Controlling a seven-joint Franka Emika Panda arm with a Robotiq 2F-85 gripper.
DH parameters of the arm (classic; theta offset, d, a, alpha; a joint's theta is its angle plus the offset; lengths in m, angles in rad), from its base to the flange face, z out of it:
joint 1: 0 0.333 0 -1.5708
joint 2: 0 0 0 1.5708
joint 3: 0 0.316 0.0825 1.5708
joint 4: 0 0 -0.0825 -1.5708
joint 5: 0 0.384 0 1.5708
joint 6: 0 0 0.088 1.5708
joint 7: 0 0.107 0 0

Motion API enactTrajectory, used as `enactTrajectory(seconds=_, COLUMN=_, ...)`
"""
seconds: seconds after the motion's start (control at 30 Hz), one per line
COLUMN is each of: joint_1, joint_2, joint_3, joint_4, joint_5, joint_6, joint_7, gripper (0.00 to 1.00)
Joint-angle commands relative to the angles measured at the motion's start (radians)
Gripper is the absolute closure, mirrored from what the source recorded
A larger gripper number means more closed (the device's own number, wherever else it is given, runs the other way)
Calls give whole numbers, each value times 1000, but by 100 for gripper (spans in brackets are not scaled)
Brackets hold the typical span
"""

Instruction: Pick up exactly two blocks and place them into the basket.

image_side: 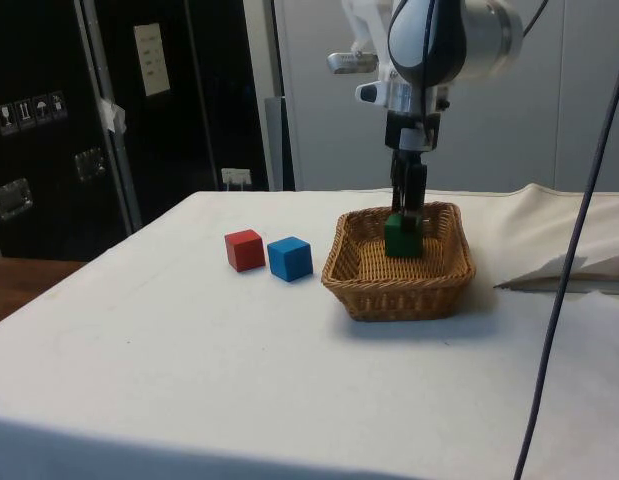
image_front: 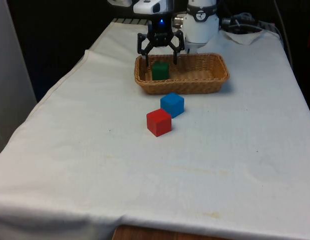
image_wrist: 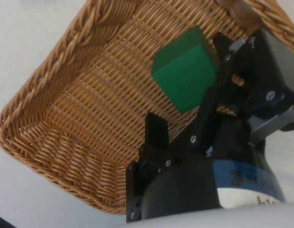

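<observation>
Wicker basket (image_front: 195, 85) long axis across the front view, green block (image_front: 160, 70) inside upright, jaws spread above it

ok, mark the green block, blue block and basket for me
green block (image_front: 160, 71), front view, its front face.
blue block (image_front: 172, 104), front view, middle of the cube.
basket (image_side: 399, 292), side view, its near outer wall.
</observation>
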Motion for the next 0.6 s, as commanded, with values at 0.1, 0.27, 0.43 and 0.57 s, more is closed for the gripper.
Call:
enactTrajectory(seconds=0.1, joint_1=0, joint_2=-1, joint_3=0, joint_4=0, joint_5=0, joint_6=0, joint_7=0, gripper=0)
enactTrajectory(seconds=0.27, joint_1=3, joint_2=-5, joint_3=4, joint_4=7, joint_5=-10, joint_6=0, joint_7=22, gripper=0)
enactTrajectory(seconds=0.43, joint_1=-1, joint_2=-38, joint_3=26, joint_4=6, joint_5=-27, joint_6=2, joint_7=64, gripper=0)
enactTrajectory(seconds=0.57, joint_1=-2, joint_2=-55, joint_3=41, joint_4=8, joint_5=-31, joint_6=1, joint_7=81, gripper=0)
